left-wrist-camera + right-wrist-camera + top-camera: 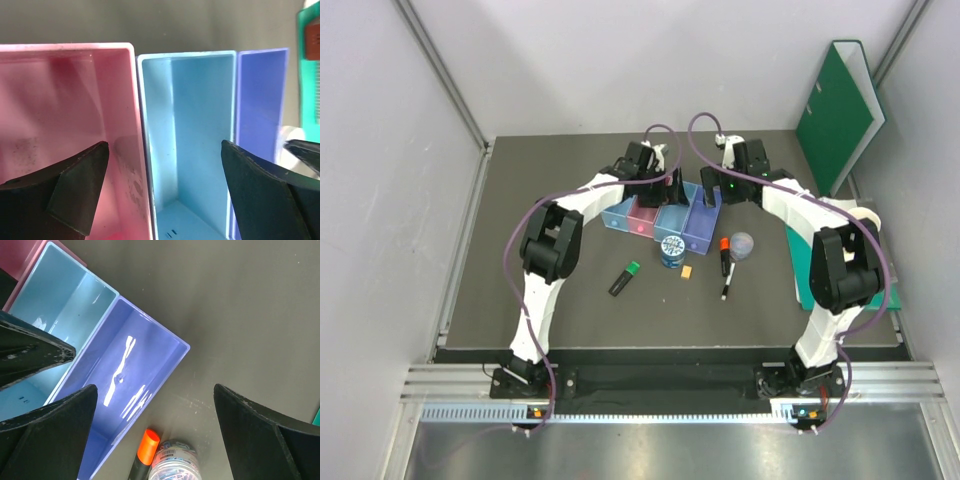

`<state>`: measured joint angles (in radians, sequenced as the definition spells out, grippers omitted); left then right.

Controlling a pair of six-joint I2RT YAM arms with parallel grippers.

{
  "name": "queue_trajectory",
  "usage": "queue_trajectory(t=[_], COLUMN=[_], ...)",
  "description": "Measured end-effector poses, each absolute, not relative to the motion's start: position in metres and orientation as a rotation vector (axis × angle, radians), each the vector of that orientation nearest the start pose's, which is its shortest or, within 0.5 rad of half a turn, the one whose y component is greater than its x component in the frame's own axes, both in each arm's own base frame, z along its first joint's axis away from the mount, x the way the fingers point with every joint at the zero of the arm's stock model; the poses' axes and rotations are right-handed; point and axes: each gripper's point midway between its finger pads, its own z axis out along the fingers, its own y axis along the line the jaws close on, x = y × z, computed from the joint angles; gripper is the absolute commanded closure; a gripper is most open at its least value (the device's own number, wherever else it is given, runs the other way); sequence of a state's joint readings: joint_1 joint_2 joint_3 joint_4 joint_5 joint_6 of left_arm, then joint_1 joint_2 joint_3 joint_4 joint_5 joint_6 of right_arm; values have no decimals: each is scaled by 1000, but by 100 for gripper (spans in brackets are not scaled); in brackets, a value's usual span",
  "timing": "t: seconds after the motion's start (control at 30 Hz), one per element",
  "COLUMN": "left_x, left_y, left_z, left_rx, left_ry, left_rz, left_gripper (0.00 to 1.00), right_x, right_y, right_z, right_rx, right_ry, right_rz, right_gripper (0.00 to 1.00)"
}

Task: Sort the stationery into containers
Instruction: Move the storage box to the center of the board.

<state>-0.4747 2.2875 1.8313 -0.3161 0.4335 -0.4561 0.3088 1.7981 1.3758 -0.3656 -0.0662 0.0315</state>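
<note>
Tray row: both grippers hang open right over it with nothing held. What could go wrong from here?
1. The left gripper and right gripper sit close together above neighbouring trays; either could clip the other when moving off.
2. A finger dipping lower could catch a wall of the tray row and shove it.
3. The orange-capped highlighter lies right beside the grey-lilac pot; grasping one may knock the other.
</note>
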Motion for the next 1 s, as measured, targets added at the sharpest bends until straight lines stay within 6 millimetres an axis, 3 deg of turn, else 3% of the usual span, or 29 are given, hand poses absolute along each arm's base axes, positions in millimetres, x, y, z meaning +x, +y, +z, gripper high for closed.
queue_trajectory(t=[0.3, 0.53, 0.77, 1.0], left_x=[472, 470, 468, 477], left_y=[-343, -346, -348, -342], left_z=[59, 60, 83, 121], left_rx=[337, 401, 464, 517], left_ry=[2431, 2401, 2342, 2256], left_rz=[-692, -598, -533, -454], left_gripper=[1, 1, 1, 1], right_x=[447, 449, 451, 452], right_y=[157, 156, 157, 156], right_z=[119, 117, 101, 90], right_rx=[-352, -340, -327, -318], right_ry=[2341, 2343, 2374, 2394], right_rz=[243, 235, 230, 223], right_gripper=[0, 1, 0, 0])
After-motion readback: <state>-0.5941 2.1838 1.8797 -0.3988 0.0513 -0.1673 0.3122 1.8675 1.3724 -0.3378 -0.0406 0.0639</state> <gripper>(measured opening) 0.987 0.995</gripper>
